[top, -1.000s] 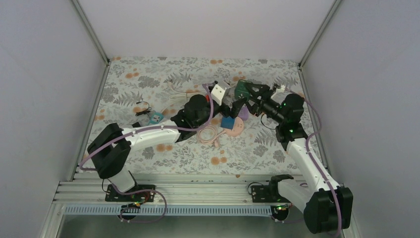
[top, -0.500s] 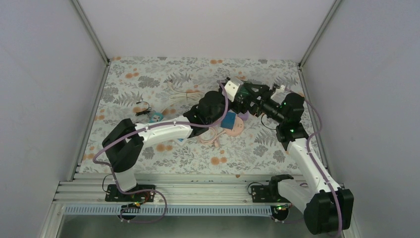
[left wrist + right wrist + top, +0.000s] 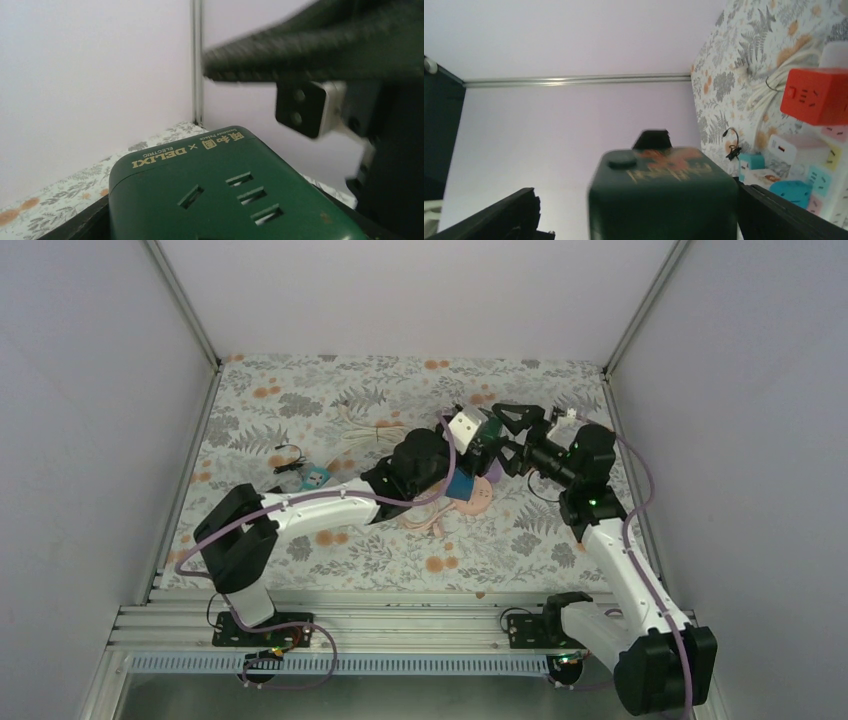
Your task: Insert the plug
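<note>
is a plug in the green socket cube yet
Not on the face shown: in the left wrist view the green cube has bare slots, nothing in them. Its other faces: cannot tell.

On the green socket cube (image 3: 165, 200), at eleven o'clock of its slots, I read gold "DELIXI" with small "ELECTRIC", then "×" and Chinese characters. Other print was too blurred.

A floral tablecloth (image 3: 300, 400) spreads across the table, a bundle of white cord (image 3: 365, 430) lying toward its far side. Left of that bundle and nearer the camera sits a small teal cube (image 3: 317, 477) (a thin black wire (image 3: 288, 453) curls just beside it). A loose pink cord (image 3: 425, 512) trails off to the bundle's near right.
</note>
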Controlling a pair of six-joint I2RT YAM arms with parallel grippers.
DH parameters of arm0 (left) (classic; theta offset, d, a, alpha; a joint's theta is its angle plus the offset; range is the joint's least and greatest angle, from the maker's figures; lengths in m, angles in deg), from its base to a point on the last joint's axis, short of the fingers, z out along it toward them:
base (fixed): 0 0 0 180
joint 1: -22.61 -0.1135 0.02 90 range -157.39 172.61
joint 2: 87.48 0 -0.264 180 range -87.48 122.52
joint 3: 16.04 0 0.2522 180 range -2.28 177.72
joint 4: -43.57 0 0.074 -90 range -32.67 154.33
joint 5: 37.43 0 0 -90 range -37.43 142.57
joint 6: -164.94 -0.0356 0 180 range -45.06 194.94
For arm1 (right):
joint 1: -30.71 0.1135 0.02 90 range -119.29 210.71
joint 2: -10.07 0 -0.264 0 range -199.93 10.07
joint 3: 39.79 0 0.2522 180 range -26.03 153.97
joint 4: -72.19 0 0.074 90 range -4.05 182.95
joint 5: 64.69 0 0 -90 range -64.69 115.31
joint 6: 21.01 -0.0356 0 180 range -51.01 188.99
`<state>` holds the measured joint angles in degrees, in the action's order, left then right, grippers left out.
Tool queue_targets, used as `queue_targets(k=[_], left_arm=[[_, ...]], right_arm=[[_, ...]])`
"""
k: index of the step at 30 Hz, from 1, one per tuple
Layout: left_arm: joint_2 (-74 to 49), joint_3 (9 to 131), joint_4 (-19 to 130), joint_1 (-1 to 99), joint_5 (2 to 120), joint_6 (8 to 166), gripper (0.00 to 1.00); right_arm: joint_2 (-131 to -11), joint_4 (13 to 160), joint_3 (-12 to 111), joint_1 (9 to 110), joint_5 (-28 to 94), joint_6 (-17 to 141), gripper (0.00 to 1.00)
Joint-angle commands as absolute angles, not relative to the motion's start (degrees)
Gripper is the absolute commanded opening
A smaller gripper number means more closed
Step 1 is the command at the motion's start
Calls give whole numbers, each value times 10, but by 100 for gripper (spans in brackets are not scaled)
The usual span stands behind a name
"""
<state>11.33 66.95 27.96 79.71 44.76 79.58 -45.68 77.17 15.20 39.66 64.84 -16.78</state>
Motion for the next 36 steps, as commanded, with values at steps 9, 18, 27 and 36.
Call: queue_targets(k=[9,18,27,36], left_arm=[[-6,621,344,717,853,632,49],[-6,672,486,679,990,516,48],[-17,686,525,671,1023,474,47],[-51,700,536,668,1035,448,47]], right_arm=[[-491,827,219,387,859,140,100],[-496,991,280,388,971,309,100],[-504,1008,267,387,994,302,85],[-506,969,277,402,1038,222,86]])
